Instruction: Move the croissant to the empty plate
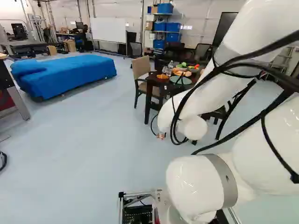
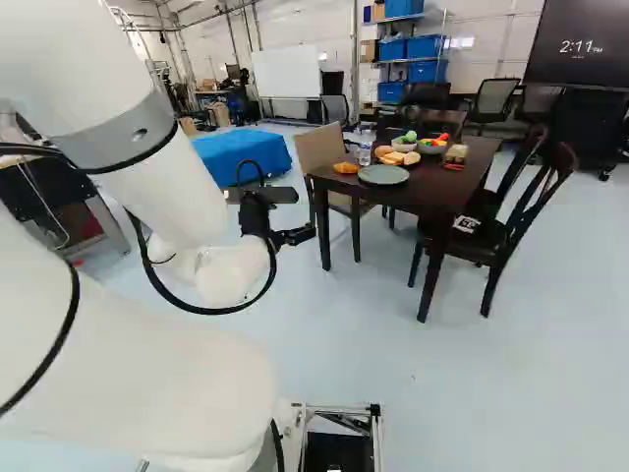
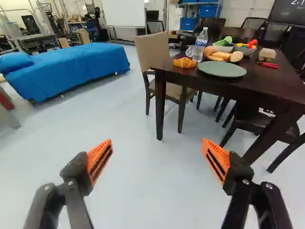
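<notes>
Right now, your gripper (image 2: 306, 213) hangs out over the floor (image 3: 143, 119), short of the worktop (image 3: 267, 78), with its jaws spread wide and nothing held between them. The orange pads (image 3: 101, 160) face each other across a broad gap, and pale floor stretches from there up to the nearest table leg (image 3: 160, 105).

Your croissant (image 3: 184, 62) lies on the worktop close to its near corner, just above that leg—so the edge runs near it on two sides. Right beside it is the green plate (image 3: 221, 69), its bare top showing, set close to the near edge too; a narrow strip of dark wood shows between croissant and plate.

Behind those two you have a tighter patch: the water bottle (image 3: 200, 45) stands upright just past the croissant, and the platter of bread (image 3: 224, 57) sits beyond the plate, with bowls (image 3: 245, 49) behind it. A beige chair (image 3: 153, 53) stands at the croissant's side of the worktop, its back rising higher than the tabletop, while a dark chair (image 2: 536, 197) stands at the right side in the right base view. Well apart from the worktop, you see the blue cover (image 3: 71, 64) over something low.
</notes>
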Robot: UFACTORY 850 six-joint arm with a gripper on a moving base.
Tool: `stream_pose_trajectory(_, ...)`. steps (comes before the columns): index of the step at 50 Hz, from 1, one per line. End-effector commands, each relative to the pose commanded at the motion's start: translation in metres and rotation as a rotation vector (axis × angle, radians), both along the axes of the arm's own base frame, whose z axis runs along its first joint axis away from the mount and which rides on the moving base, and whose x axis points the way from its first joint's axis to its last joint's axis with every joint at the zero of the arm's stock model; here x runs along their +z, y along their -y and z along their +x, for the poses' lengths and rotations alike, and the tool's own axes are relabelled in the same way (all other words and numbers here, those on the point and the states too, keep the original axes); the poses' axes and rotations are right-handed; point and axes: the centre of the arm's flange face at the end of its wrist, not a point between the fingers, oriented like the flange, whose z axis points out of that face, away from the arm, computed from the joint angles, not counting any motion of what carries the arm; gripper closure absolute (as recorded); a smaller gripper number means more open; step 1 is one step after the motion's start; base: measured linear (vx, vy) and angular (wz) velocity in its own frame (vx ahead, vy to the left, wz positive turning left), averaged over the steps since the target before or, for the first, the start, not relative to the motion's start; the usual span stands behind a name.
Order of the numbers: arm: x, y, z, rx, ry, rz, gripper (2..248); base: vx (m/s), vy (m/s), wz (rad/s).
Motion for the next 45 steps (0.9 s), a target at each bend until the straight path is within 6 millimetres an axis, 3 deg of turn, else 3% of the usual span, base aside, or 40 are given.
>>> stream_pose_trajectory(45, 0.0000, 0.0000, 0.0000, 0.000, 0.000, 0.000, 3, 0.165, 0.023, -0.162)
